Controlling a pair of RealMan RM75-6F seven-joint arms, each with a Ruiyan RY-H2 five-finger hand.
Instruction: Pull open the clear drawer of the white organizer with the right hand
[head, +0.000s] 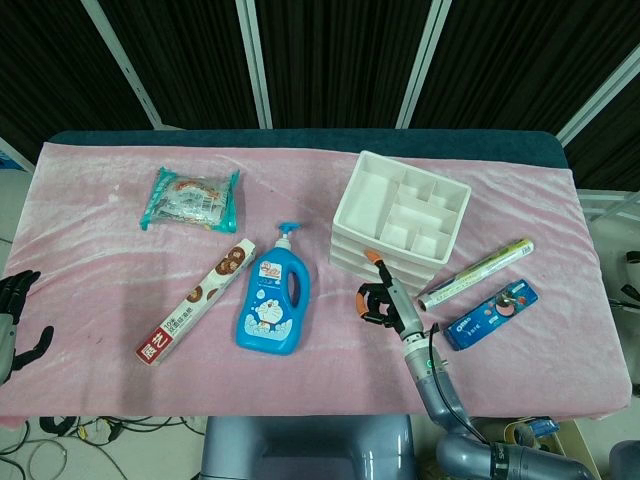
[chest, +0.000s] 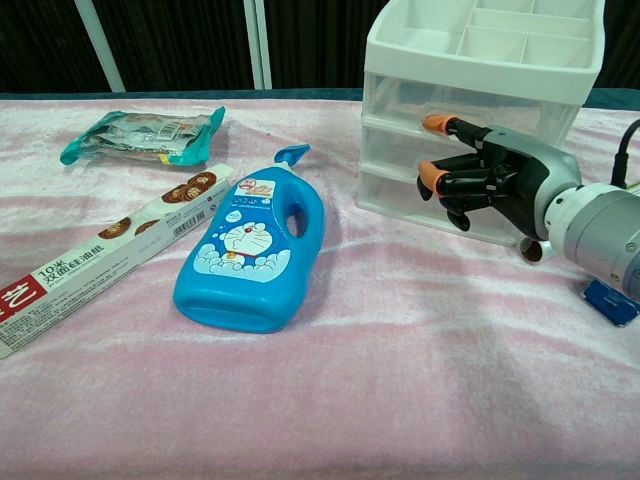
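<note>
The white organizer (head: 400, 215) stands at the middle right of the pink cloth, its open-top compartments empty. In the chest view its stacked clear drawers (chest: 398, 150) all sit pushed in. My right hand (chest: 485, 178) hovers just in front of them, one orange-tipped finger (chest: 436, 123) stretched out to the upper drawer fronts, the thumb apart below it and the other fingers curled. It holds nothing. From the head view, the right hand (head: 383, 297) lies at the organizer's near side. My left hand (head: 15, 310) hovers at the table's far left edge, empty, with its fingers spread.
A blue Doraemon bottle (head: 272, 300) lies left of the right hand, with a long wrap box (head: 195, 300) and a snack bag (head: 192, 197) further left. A foil roll (head: 476, 272) and a blue Oreo pack (head: 490, 313) lie right of the organizer.
</note>
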